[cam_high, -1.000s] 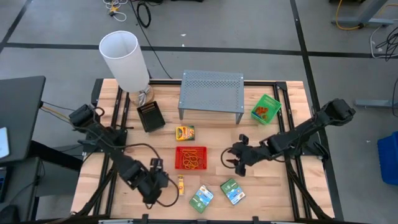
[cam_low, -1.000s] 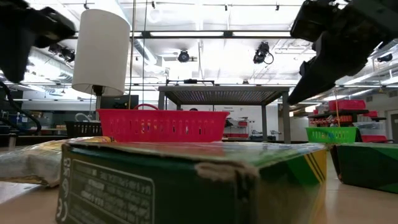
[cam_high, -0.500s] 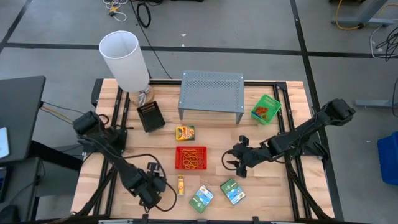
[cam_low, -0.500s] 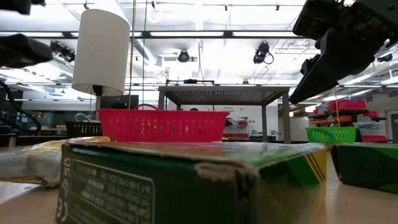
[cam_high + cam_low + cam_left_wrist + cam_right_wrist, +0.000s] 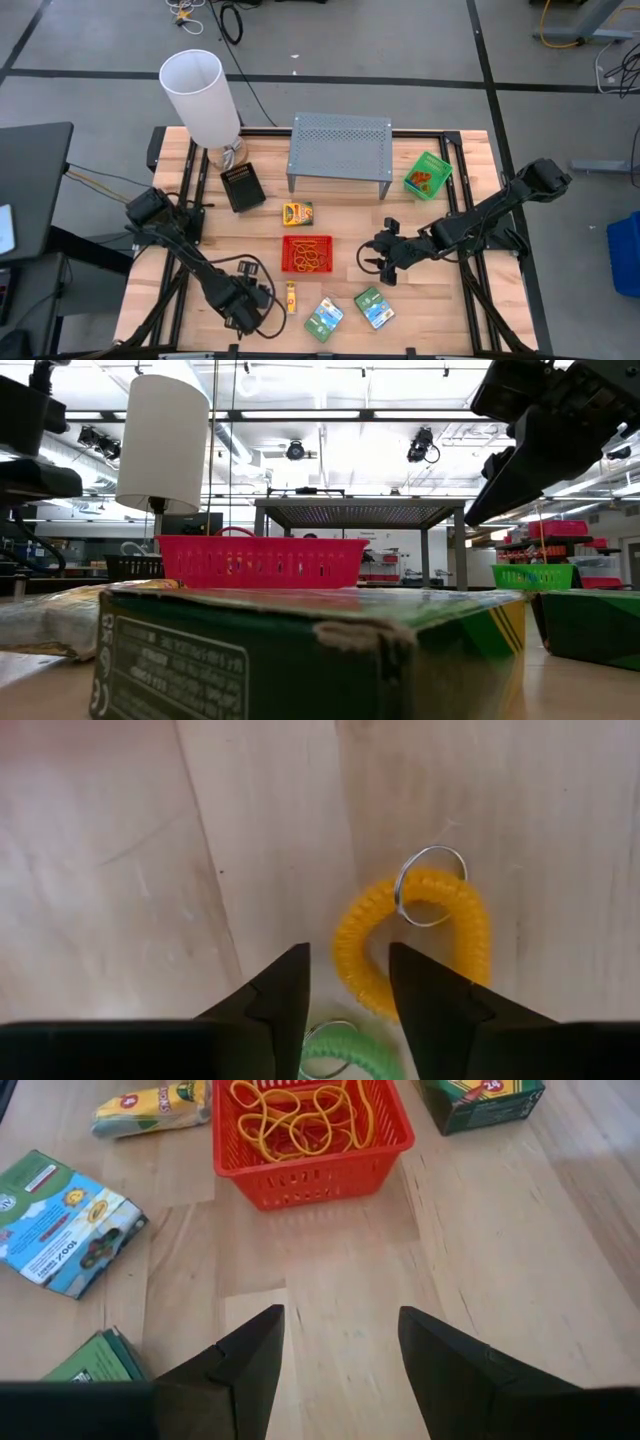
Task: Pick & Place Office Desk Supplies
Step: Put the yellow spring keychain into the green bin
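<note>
My left gripper (image 5: 246, 300) hangs near the table's near edge, left of a small yellow crayon pack (image 5: 291, 296). It is open (image 5: 348, 988) and points down over an orange coiled band with a metal ring (image 5: 420, 945). One side of that coil lies between the fingers, and a green coil (image 5: 335, 1048) lies just beside it. My right gripper (image 5: 377, 256) is open (image 5: 340, 1350) and hovers right of the red mesh tray (image 5: 307, 254), which holds orange bands (image 5: 300, 1110). The crayon box (image 5: 297, 213), black box (image 5: 242, 187), green tray (image 5: 428, 174) and two green-blue packets (image 5: 324, 318) (image 5: 374, 307) lie flat on the table.
The white lampshade (image 5: 200, 95) stands at the far left corner, and the grey perforated stand (image 5: 340, 150) at the far middle. In the low view a crayon box (image 5: 300, 650) fills the foreground. Bare wood (image 5: 440, 300) lies near the right near corner.
My left arm has folded lower, its elbow swinging toward the near edge, and its gripper has shifted slightly toward the near edge. The right arm and all the objects have kept still.
</note>
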